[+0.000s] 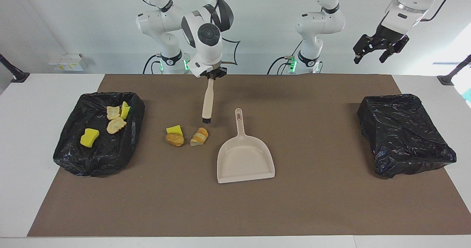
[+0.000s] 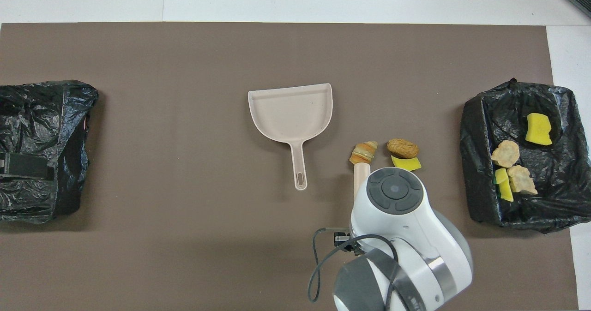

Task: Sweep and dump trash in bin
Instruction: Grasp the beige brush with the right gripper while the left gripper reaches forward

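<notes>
A brown mat (image 1: 316, 204) covers most of a white table (image 1: 33, 130), with a pale wall (image 1: 73, 20) rising at the robots' end and a small white box with yellow marks (image 1: 68, 61) lying against it; whatever is printed there is too small to read, and small lettering also shows on the right arm's grey band. The right gripper (image 1: 211, 73) is clamped on the top of a beige brush (image 1: 207, 101), which hangs bristles down over the mat, its dark tip just beside the loose trash. That loose trash is three pieces lying together on the mat: a striped orange piece (image 1: 199, 136), a brown bread-like lump (image 1: 174, 139) and a yellow sponge wedge (image 1: 174, 130) touching it. Four more scraps, including a yellow sponge chunk (image 1: 89, 137) and two pale crumbly lumps (image 1: 116, 124), lie inside the black-lined bin (image 1: 73, 159) toward the right arm's end of the table. A beige dustpan (image 1: 245, 156) lies flat near the table's middle, its handle pointing toward the robots, apart from the brush. A second black-lined bin (image 1: 404, 137) sits toward the left arm's end. The left gripper (image 1: 379, 51) waits high over that end with its fingers spread and nothing in them. The facing view alone shows both arm bases, the wall and the brush's bristles; the overhead view hides the right gripper under the arm's wrist, showing only a stub of the brush handle, and gives only a dark sliver of the left gripper over the second bin.
</notes>
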`<state>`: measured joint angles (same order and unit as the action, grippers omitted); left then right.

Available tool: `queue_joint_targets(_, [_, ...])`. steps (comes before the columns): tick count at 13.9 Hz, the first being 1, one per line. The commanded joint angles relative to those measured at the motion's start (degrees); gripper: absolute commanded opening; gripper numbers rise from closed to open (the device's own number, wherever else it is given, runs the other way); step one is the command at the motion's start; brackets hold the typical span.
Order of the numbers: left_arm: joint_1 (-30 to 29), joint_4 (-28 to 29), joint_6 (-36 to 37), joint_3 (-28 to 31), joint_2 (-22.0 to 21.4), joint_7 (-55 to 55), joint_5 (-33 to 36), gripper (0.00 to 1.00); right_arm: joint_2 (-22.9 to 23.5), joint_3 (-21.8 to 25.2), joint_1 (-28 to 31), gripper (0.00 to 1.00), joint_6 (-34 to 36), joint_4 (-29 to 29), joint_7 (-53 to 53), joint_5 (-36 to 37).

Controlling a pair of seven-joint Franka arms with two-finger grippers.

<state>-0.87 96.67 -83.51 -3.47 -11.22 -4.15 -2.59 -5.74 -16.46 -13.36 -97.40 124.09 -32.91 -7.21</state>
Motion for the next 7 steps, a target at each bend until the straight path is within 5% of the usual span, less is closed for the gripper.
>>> queue_joint_targets(1, [1.9,0.3,-0.9,-0.8,-0.6,-0.8,0.6,1.0,-0.4,-0.4,4.5,0.0,0.3,0.2,4.0,3.1])
queue_joint_targets(7, [12.7,5.0,-7.6,-1.2,1.4,-11.0,0.5,1.0,0.9,-0.5,14.6,0.0,-4.4,1.1,15.6,9.6])
